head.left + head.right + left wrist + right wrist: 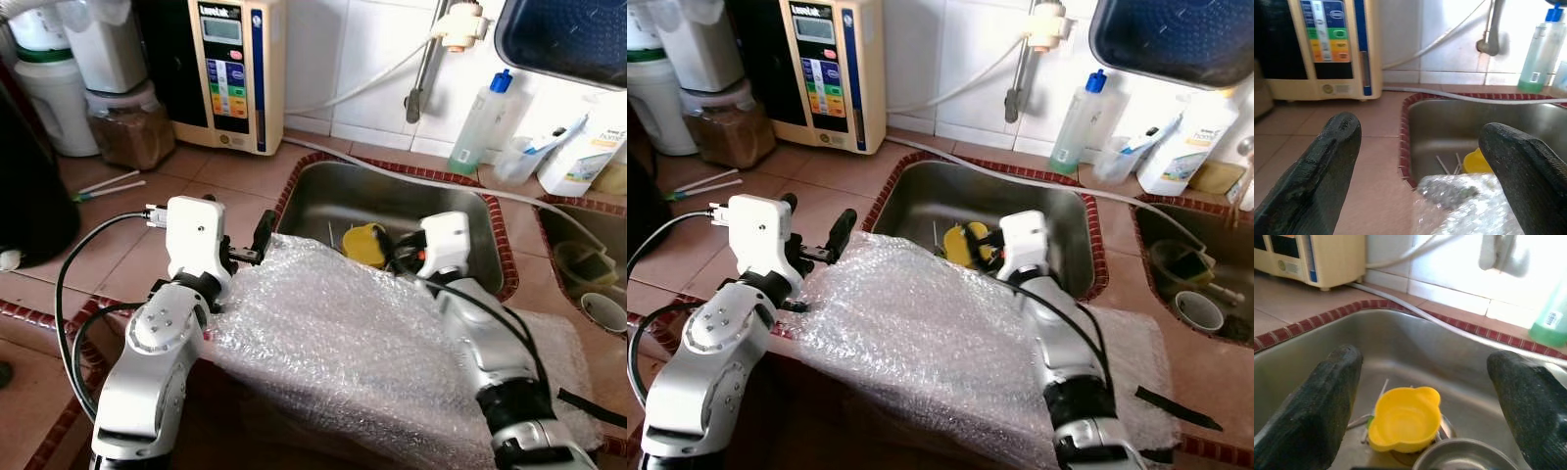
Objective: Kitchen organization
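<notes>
The right pincer (1425, 406) hung over the steel sink (392, 201), fingers apart, just above a yellow cup (1404, 423) lying on the sink bottom beside a metal bowl (1464, 455). The left pincer (1420, 171), also spread, hovered at the sink's near corner over bubble wrap (353, 343) draped across the tabletop (147, 215).
</notes>
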### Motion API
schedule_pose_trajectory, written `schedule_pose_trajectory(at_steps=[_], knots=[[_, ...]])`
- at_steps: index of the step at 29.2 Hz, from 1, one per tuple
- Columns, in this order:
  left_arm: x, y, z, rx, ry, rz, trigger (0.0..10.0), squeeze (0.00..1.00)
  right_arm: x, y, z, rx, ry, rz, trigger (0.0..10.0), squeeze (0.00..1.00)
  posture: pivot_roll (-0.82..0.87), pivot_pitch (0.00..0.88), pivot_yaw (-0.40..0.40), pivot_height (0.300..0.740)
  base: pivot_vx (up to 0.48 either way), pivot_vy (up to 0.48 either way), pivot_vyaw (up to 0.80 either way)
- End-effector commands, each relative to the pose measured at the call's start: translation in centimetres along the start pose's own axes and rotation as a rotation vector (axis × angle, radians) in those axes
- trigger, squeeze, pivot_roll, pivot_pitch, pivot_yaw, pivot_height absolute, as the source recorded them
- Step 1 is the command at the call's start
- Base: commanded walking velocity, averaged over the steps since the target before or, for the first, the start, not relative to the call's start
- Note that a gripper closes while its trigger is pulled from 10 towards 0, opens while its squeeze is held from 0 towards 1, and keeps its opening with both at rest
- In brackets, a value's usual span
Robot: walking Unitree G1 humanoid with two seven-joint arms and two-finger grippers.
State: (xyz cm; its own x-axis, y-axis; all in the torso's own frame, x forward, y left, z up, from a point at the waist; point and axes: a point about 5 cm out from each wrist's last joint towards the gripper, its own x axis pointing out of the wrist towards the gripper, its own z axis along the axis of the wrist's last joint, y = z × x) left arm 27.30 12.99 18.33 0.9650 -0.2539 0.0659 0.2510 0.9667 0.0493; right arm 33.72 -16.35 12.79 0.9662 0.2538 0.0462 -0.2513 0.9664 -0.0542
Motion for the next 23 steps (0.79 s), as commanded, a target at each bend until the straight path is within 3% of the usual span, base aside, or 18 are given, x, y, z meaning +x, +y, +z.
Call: schedule_pose_trajectory(at_steps=[1,5,6,12,15,23], knots=[[0.1,-0.3,0.3,0.007,-0.021,-0.007,10.0,0.00,-0.4,-0.4,0.7,0.026,-0.018,0.035,10.0,0.00,0.09,0.000,-0.041,0.740,0.000,0.000,0.00],[0.2,-0.3,0.3,0.005,-0.025,-0.007,10.0,0.00,-0.5,-0.1,1.0,0.036,-0.035,0.080,10.0,0.00,0.09,0.000,-0.041,0.740,0.000,0.000,0.00],[0.2,-0.3,0.3,0.003,-0.033,-0.002,10.0,0.00,-0.7,0.1,1.9,0.075,-0.091,0.099,10.0,0.00,0.09,0.000,-0.040,0.740,0.000,0.000,0.00],[0.2,0.0,0.6,0.003,-0.054,0.029,10.0,0.00,-0.6,-0.3,3.2,0.091,-0.148,0.054,10.0,0.00,0.09,0.000,-0.040,0.740,0.000,0.000,0.00],[0.3,0.7,0.9,0.011,-0.068,0.085,10.0,0.00,-0.3,-2.0,4.9,0.042,-0.197,-0.079,10.0,0.00,0.09,0.000,-0.040,0.740,0.000,0.000,0.00],[0.4,0.9,1.1,0.008,-0.082,0.098,10.0,0.00,-1.2,-4.4,5.9,0.002,-0.216,-0.211,10.0,0.00,0.09,0.000,-0.036,0.740,0.000,0.000,0.00]])
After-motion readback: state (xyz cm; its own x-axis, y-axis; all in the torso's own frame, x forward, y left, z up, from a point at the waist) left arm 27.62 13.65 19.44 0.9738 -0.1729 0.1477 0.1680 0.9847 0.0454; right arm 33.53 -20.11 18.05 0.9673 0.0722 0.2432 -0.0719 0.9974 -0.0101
